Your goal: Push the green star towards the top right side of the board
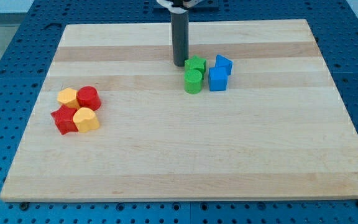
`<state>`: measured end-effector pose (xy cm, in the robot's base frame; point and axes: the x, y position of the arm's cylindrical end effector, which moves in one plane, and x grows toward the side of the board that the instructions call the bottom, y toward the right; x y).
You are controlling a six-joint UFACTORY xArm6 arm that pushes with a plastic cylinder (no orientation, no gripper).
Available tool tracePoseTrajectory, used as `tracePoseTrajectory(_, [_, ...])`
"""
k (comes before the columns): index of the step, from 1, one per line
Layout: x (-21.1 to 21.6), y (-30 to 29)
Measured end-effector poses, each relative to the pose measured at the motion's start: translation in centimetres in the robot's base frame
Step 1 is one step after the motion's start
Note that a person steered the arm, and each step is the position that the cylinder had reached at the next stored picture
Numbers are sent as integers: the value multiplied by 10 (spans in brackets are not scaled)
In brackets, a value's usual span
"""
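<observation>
The green star [196, 64] lies a little above and right of the board's middle. My tip [179, 64] rests on the board just left of it, touching or almost touching its left side. A green cylinder [193, 81] sits directly below the star, touching it. A blue cube [217, 79] stands right of the cylinder, and a second blue block [224, 64], of unclear shape, lies right of the star.
At the view's left is a tight cluster: a yellow hexagon block [68, 97], a red cylinder [89, 98], a red star [63, 119] and a yellow rounded block [86, 119]. The wooden board [185, 155] lies on a blue perforated table [5, 37].
</observation>
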<state>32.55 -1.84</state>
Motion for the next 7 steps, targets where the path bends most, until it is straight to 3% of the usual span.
tracePoseTrajectory(1, [4, -38])
tracePoseTrajectory(2, [44, -45])
tracePoseTrajectory(3, [58, -22])
tracePoseTrajectory(5, [29, 49])
tracePoseTrajectory(7, [23, 44])
